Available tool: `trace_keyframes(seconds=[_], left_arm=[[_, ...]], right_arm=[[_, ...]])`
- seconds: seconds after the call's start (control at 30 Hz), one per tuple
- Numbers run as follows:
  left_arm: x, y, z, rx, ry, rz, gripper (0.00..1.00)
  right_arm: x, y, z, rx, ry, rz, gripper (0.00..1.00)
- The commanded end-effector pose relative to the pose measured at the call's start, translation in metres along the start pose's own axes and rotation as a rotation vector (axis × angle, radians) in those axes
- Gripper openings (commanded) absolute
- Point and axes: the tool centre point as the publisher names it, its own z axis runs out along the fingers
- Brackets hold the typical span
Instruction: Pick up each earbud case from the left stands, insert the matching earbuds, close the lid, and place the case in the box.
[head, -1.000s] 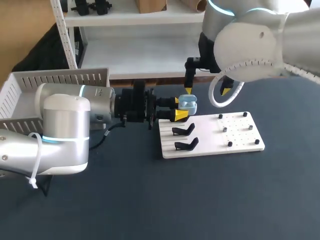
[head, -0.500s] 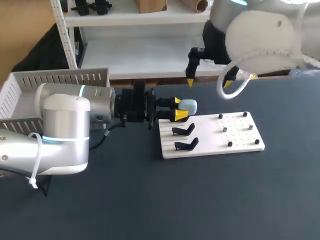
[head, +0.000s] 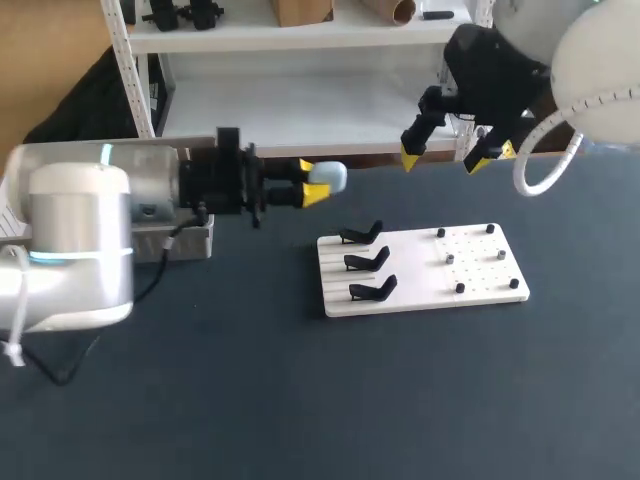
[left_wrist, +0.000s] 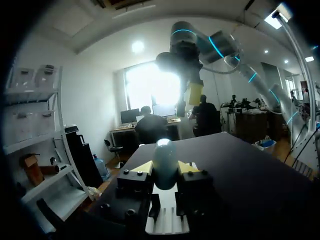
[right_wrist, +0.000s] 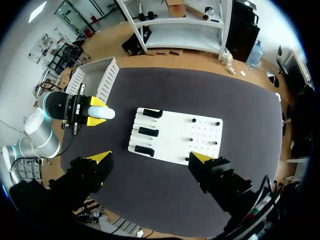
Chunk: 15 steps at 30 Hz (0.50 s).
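The pale blue, rounded plastic earbud case (head: 330, 177) sits clamped between the two yellow-tipped fingers of the left gripper (head: 314, 181), one finger on each side, with its rounded end sticking out past the tips; the left wrist view shows the same hold, the case (left_wrist: 164, 162) upright between the tips of that gripper (left_wrist: 164, 170). The gripper holds it in the air above the dark table (head: 300, 400), clear of the surface. Just ahead of and below this gripper lies the flat white rectangular board (head: 415, 283), and its three black stands (head: 367, 260) are on the end nearer the gripper, all three bare. Small black pegs (head: 450, 258) dot the board's farther end. Behind the left gripper, beside its arm, stands the white slatted plastic box (right_wrist: 92, 80). The right gripper (head: 444, 158) hangs high above the board's far side, well apart from the case, its fingers spread wide with nothing between them; its own view looks down on the board (right_wrist: 175, 140) under it
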Motion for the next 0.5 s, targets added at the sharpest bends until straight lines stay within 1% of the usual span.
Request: trace_keyframes(seconds=[0.03, 0.13, 0.27, 0.33, 0.5], left_arm=[[-0.023, -0.008, -0.048, -0.146, 0.076, 0.007, 0.00], [-0.026, 0.003, -0.068, -0.196, 0.122, 0.002, 0.00], [-0.029, 0.017, -0.091, -0.271, 0.148, -0.021, 0.00], [-0.027, 0.026, -0.103, -0.309, 0.150, -0.046, 0.00], [-0.014, 0.049, -0.133, -0.417, 0.219, -0.114, 0.00]], right_arm=[[0.005, 0.000, 0.000, 0.004, -0.032, 0.002, 1.00], [0.005, 0.000, 0.000, 0.004, -0.032, 0.002, 1.00], [0.005, 0.000, 0.000, 0.004, -0.032, 0.002, 1.00], [0.005, 0.000, 0.000, 0.004, -0.032, 0.002, 1.00], [0.005, 0.000, 0.000, 0.004, -0.032, 0.002, 1.00]])
